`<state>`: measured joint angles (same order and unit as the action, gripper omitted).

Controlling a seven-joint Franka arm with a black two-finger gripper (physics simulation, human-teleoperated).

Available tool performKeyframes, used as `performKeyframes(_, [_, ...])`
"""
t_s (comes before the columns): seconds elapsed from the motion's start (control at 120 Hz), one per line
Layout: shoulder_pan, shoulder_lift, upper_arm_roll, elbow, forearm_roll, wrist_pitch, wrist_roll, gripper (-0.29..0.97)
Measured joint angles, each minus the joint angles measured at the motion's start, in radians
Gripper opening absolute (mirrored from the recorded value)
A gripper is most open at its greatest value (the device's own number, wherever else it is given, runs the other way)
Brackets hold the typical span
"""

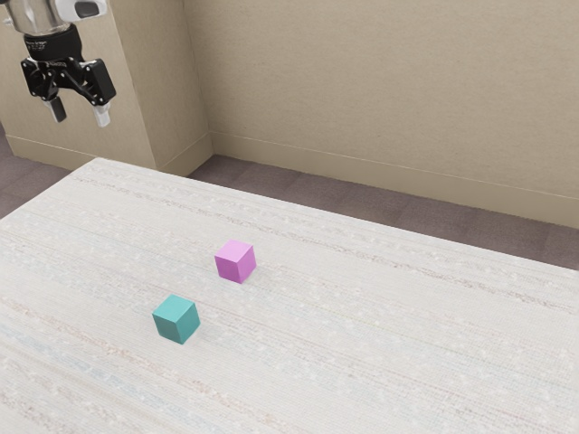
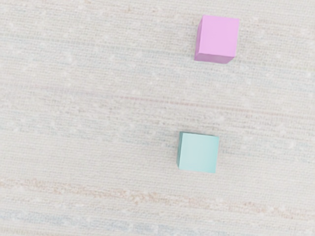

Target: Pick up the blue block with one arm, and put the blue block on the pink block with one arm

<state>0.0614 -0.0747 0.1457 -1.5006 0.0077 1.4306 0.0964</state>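
Observation:
A teal-blue block [image 1: 175,318] rests on the pale table [image 1: 380,344], nearer the front. The pink block [image 1: 235,261] sits a short way behind it, toward the exterior view's right, with a gap between the two. My gripper [image 1: 79,114] hangs high at the upper left, far above the table, fingers spread open and holding nothing. From the hand's camera both cubes lie far below: the blue block [image 2: 198,152] and the pink block [image 2: 217,39], apart from each other.
The tabletop stretches wide around both blocks. A beige wall and a column [image 1: 145,81] stand behind the table's far edge, with dark floor between.

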Motion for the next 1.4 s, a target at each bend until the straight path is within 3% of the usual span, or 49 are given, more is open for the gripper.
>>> performKeyframes(0.333, [0.003,-0.009,-0.003,0.034,0.003,-0.010,0.011,0.68])
performKeyframes(0.383, [0.005,-0.089,-0.023,0.158,0.009,-0.049,0.009,0.68])
performKeyframes(0.425, [0.005,-0.178,-0.055,0.172,0.014,-0.080,0.005,0.68])
performKeyframes(0.475, [0.001,-0.310,-0.085,0.056,0.021,-0.103,0.000,0.68])
performKeyframes(0.575, [0.001,-0.613,-0.098,-0.373,0.046,-0.077,-0.010,0.68])
performKeyframes(0.692, [0.002,-0.726,-0.108,-0.752,0.061,0.024,-0.024,0.68])
performKeyframes(0.875, [0.002,-0.644,-0.117,-0.966,0.065,0.246,-0.056,0.68])
performKeyframes(1.017, [0.002,-0.546,-0.139,-1.088,0.020,0.452,-0.085,0.68])
performKeyframes(1.175, [0.002,-0.395,-0.169,-1.137,-0.090,0.674,-0.111,0.68])
performKeyframes(1.4, [0.001,-0.249,-0.169,-1.119,-0.119,0.895,-0.077,0.68])
